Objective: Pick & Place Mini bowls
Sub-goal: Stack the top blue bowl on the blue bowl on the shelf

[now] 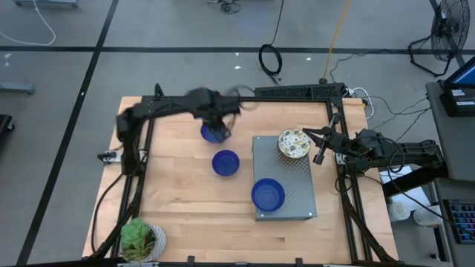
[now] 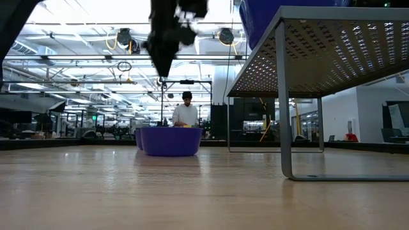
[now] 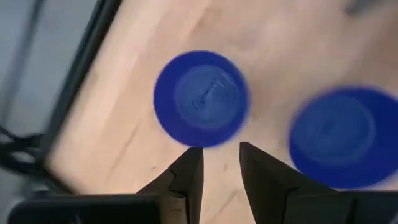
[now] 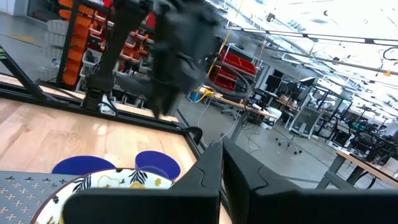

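Three blue mini bowls show. One (image 1: 214, 133) stands on the table at the far middle, one (image 1: 225, 163) just nearer, and one (image 1: 267, 194) on the grey perforated stand (image 1: 297, 185). One floral cream bowl (image 1: 295, 144) stands on the stand's far end; other floral bowls are out of view. My left gripper (image 1: 217, 119) hangs open and empty above the far blue bowl (image 3: 201, 98), well clear of it in the low view (image 2: 167, 48). My right gripper (image 1: 320, 146) is shut and empty, just right of the floral bowl (image 4: 112, 186).
A white pot with a green plant (image 1: 141, 239) stands at the table's near left corner. The stand rests on thin metal legs (image 2: 284, 102) on the right half of the table. Bare wood (image 1: 185, 208) lies between the plant and the stand. A person (image 2: 186, 112) stands far behind the table.
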